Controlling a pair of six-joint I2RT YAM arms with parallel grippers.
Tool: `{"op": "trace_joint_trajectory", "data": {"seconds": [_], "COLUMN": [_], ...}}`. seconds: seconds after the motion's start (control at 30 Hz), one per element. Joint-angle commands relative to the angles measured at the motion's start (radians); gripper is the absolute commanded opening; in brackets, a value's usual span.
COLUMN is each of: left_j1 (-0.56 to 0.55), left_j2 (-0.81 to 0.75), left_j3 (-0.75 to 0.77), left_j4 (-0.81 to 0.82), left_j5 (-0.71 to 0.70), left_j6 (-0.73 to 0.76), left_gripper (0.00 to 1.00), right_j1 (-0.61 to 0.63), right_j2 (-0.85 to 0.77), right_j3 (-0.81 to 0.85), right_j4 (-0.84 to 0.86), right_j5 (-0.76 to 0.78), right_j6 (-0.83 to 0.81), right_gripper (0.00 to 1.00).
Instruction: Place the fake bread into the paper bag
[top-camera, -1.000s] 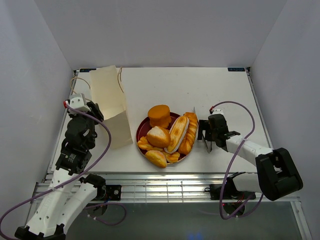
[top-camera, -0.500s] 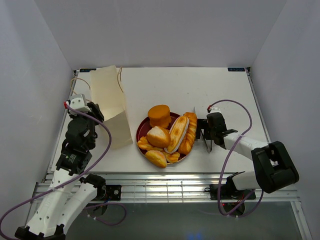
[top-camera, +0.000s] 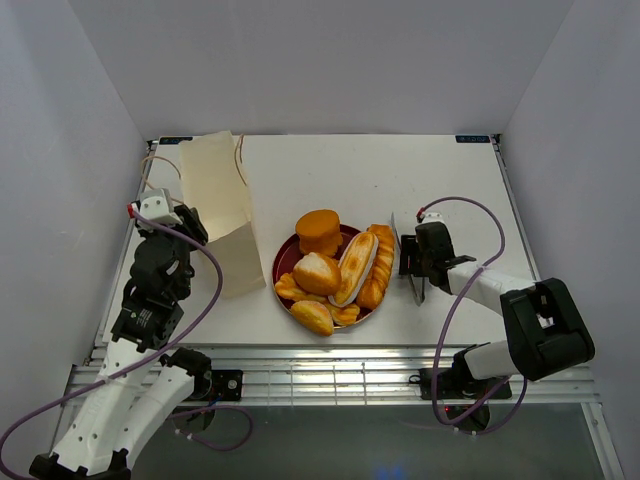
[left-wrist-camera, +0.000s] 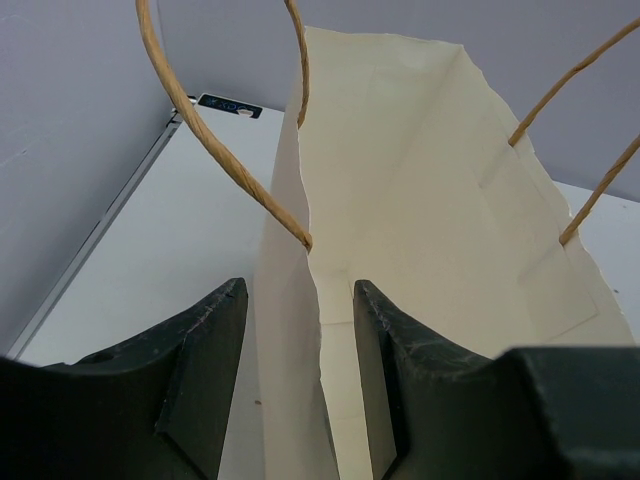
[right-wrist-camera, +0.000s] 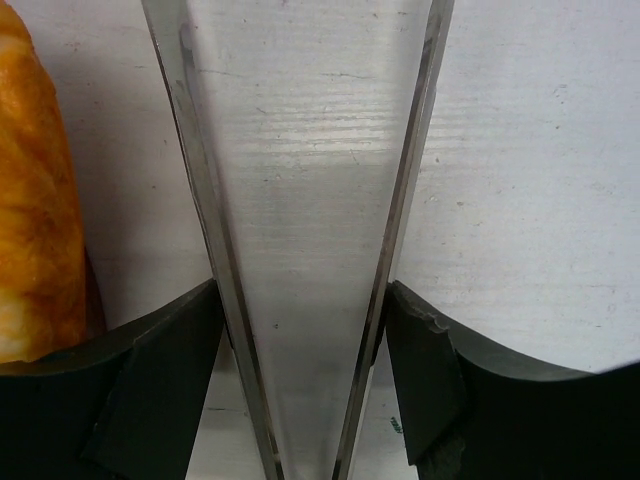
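Observation:
Glossy orange fake bread is piled on a dark red plate (top-camera: 283, 255): a round bun (top-camera: 319, 230), a cream-striped loaf (top-camera: 357, 265), a braid (top-camera: 380, 262), rolls (top-camera: 316, 272). The pale paper bag (top-camera: 215, 205) stands left of the plate. In the left wrist view the bag (left-wrist-camera: 420, 200) is open at the top, string handles up. My left gripper (top-camera: 195, 228) (left-wrist-camera: 300, 300) is open, its jaws astride the bag's near wall edge. My right gripper (top-camera: 408, 262) (right-wrist-camera: 305, 300) is shut on metal tongs (right-wrist-camera: 300, 200) just right of the plate, next to the braid (right-wrist-camera: 35, 220).
The tongs (top-camera: 396, 225) point toward the back, along the plate's right rim. White walls enclose the table on three sides. The metal rail (top-camera: 330, 360) runs along the near edge.
My right gripper has turned slightly and the tongs' tip has swung a little to the right, away from the braid. The left arm, bag and bread have not moved.

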Motion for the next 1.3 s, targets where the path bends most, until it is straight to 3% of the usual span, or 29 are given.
{"op": "trace_joint_trajectory", "data": {"seconds": [0.0, 0.27, 0.83, 1.27], "left_j1": [-0.004, -0.006, -0.006, -0.006], "left_j2": [-0.015, -0.016, -0.015, -0.031], "left_j3": [-0.008, -0.011, -0.016, -0.018], "left_j4": [-0.001, 0.001, -0.001, -0.001], "left_j5": [0.011, 0.011, 0.012, -0.003], "left_j6": [0.010, 0.010, 0.010, 0.007], "left_gripper": [0.57, 0.57, 0.57, 0.58], "right_j1": [-0.009, -0.009, -0.009, -0.009], "right_j2": [0.016, -0.022, -0.182, -0.312], "right_j3": [0.029, 0.048, 0.097, 0.207], "right_j4": [0.008, -0.033, -0.255, -0.422], "right_j5": [-0.009, -0.006, 0.123, 0.046], "right_j6": [0.007, 0.012, 0.000, 0.001], "right_gripper": [0.68, 0.59, 0.59, 0.60]}}
